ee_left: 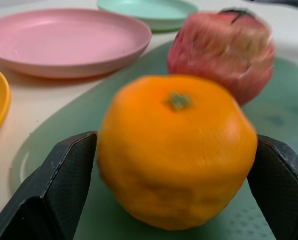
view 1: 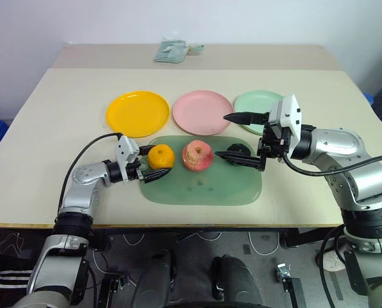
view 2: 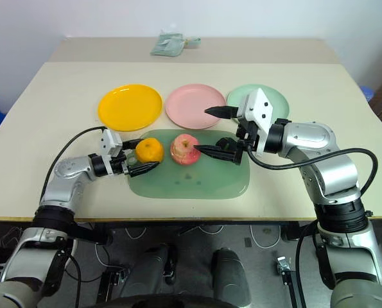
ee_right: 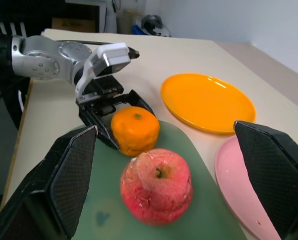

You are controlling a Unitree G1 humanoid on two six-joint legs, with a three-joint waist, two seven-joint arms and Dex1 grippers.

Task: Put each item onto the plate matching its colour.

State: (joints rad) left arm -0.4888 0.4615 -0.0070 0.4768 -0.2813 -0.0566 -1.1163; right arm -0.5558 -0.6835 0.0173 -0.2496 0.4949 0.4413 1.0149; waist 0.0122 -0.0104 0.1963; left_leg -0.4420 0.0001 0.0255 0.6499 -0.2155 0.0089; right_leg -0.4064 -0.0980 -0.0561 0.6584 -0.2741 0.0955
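An orange fruit sits at the left end of the translucent green board. My left gripper is closing around it; its black fingers are on both sides, not yet clamped. Just to the right stands the pinkish-red apple. My right gripper hovers open over the board's right part, pointing left toward the apple. A dark bumpy ball shows partly behind its lower finger. Beyond the board lie the yellow plate, the pink plate and the mint green plate, which my right hand partly covers.
A folded greenish cloth lies at the table's far edge. The beige table has bare room left of the yellow plate and along its front edge.
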